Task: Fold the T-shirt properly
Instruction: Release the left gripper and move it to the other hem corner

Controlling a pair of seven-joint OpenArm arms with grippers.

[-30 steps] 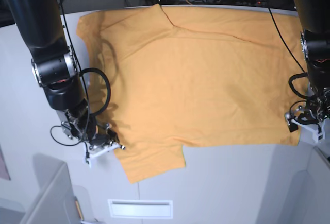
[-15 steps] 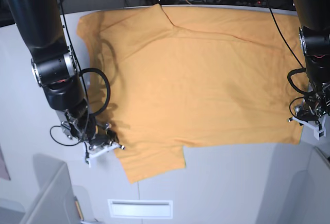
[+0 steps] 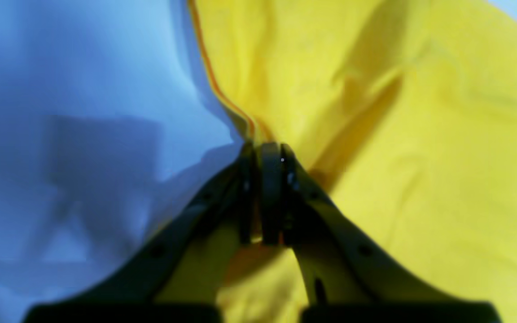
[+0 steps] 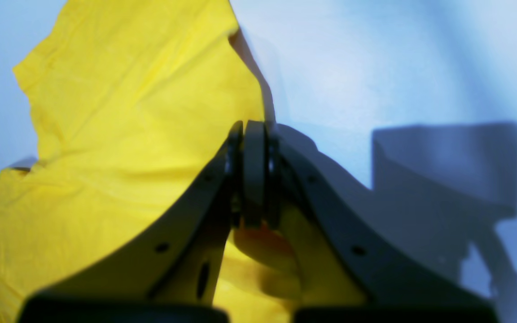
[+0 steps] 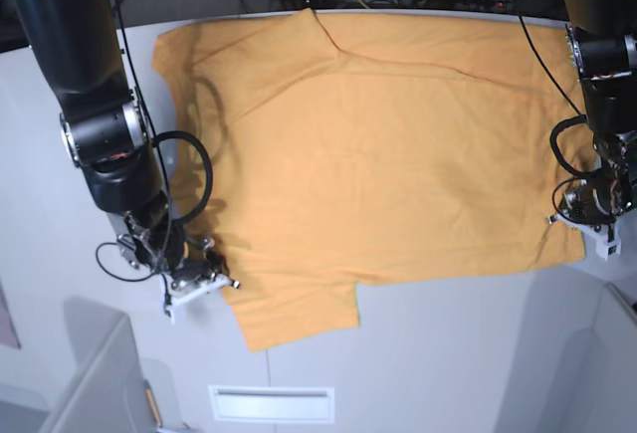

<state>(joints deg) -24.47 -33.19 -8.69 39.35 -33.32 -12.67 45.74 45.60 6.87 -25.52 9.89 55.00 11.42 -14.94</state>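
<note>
Both corners pinched, left tool to grip again

My left tool is clenched on the T-shirt hem at the scene's right; my right tool grips the near-left sleeve edge. The shirt lies spread flat across the surface. I judge the first fold is starting: next, my left tool should let go of the hem and grip again, while the right stays put.

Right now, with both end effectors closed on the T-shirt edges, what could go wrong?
1. The left end effector pinches only a thin edge of the T-shirt, so it may slip out when lifted.
2. The right end effector holds the sleeve edge; uneven lifting could twist the cloth and spoil the fold.
</note>
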